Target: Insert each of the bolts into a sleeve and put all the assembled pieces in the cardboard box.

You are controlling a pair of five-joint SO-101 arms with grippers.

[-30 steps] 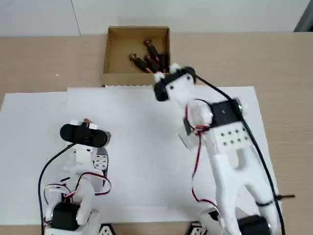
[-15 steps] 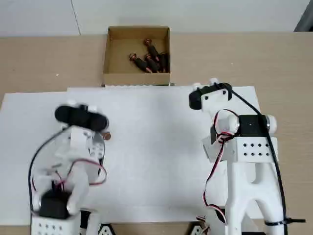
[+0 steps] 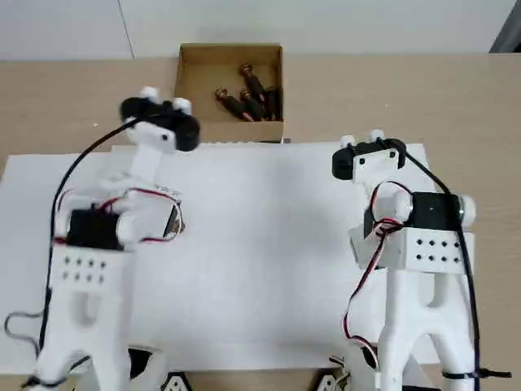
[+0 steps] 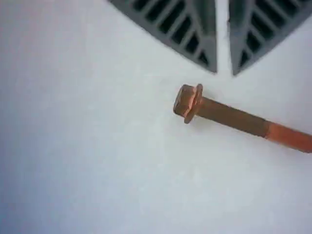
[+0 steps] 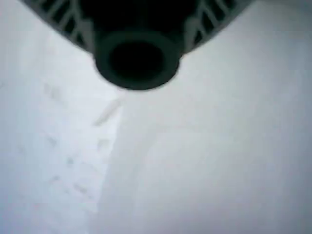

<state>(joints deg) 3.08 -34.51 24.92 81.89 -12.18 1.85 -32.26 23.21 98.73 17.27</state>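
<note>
A copper bolt (image 4: 229,116) lies flat on the white paper, just off the tips of my left gripper (image 4: 223,68), whose grey fingers (image 4: 195,34) are shut with nothing between them. In the high view a bit of that bolt (image 3: 180,228) peeks out beside the raised left arm (image 3: 122,220). My right gripper (image 5: 136,51) is shut on a black sleeve (image 5: 135,61), seen end-on with its bore facing the paper. The right arm (image 3: 370,159) hangs over the paper's far right part. The cardboard box (image 3: 189,81) at the back holds several bolts in dark sleeves (image 3: 248,99).
White paper (image 3: 269,244) covers the middle of the wooden table (image 3: 407,90). The box stands just beyond the paper's far edge. Both arm bases stand at the near edge, with cables trailing beside them.
The right arm drew back from the box to the paper's right side. The left arm rose and stretched toward the box; the bolt, first at its tip, now lies on the paper.
</note>
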